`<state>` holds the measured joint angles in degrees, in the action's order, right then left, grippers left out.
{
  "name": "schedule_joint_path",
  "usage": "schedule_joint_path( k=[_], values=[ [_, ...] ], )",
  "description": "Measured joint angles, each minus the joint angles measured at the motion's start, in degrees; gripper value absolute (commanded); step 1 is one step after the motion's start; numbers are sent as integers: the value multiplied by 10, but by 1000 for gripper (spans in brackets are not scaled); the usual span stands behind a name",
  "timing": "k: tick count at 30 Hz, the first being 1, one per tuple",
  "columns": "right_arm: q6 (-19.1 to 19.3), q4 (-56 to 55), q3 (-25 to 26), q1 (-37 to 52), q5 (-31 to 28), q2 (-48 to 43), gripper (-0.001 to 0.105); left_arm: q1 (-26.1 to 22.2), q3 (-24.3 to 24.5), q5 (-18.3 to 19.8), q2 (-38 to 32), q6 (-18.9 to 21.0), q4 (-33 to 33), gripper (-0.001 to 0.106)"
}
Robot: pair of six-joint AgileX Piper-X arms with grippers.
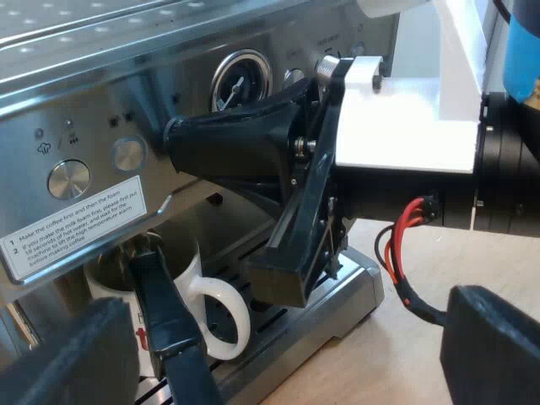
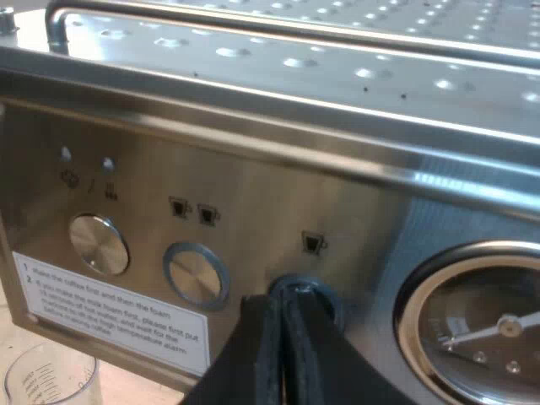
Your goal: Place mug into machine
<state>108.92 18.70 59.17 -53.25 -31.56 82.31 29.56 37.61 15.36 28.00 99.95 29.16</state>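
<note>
Black fingers [image 1: 494, 346] of the left tool [image 1: 287, 350] stand wide apart, holding nothing, near the front of the espresso machine [image 1: 101, 76]. Beyond them the white mug [image 1: 192, 268] sits upright on the machine's drip tray [image 1: 354, 287], under the brew head, with its loop handle turned outward. A dark handle [image 1: 173, 329] slants across just in front of the mug. The right tool [image 2: 287, 295] has its fingers pressed together, gripping nothing, with the tips at a round button [image 2: 329, 299] on the steel panel near the pressure gauge [image 2: 481, 329]. A measuring glass [image 2: 46, 375] shows just below the panel's printed label [image 2: 110, 316]. The machine stands on a pale bench [image 1: 380, 363].
</note>
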Motion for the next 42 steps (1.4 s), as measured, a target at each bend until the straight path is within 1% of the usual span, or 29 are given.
schedule_joint_path(
  k=[11,15,17,19,22,25,26,27,29,31,34,36,38,40,41,42],
  values=[
    [0,0,0,0,3,1,0,0,0,0,0,0,0,79],
    [0,-13,0,3,21,-6,0,0,0,0,0,0,0,79],
    [0,-33,0,6,26,-15,2,0,0,0,0,0,0,79],
    [0,-52,0,5,19,-27,11,0,0,0,0,0,0,79],
    [-1,-61,0,-5,10,-51,43,0,0,0,0,1,5,79],
    [-1,-71,1,-23,4,-67,66,0,0,0,-3,8,5,79],
    [-1,-74,1,-28,4,-70,68,0,0,0,-6,8,5,79],
    [-1,-81,1,-35,4,-76,73,0,0,0,-12,8,6,79],
    [-1,-92,1,-47,4,-86,77,0,0,-6,-25,8,6,79],
    [-2,-118,1,-62,4,-103,78,0,0,-20,-45,10,6,79],
    [-2,-146,1,-80,6,-128,78,0,0,-20,-66,10,6,79],
    [-2,-187,1,-93,6,-153,78,0,0,-13,-93,12,6,79],
    [-2,-222,1,-102,6,-175,78,0,0,-13,-108,12,6,79],
    [-11,-288,1,-104,18,-203,78,0,1,-13,-122,12,6,79],
    [-19,-298,1,-104,22,-209,78,0,1,-13,-123,12,6,79],
    [-35,-328,1,-96,22,-221,78,0,1,-15,-124,12,6,79]
  ],
)
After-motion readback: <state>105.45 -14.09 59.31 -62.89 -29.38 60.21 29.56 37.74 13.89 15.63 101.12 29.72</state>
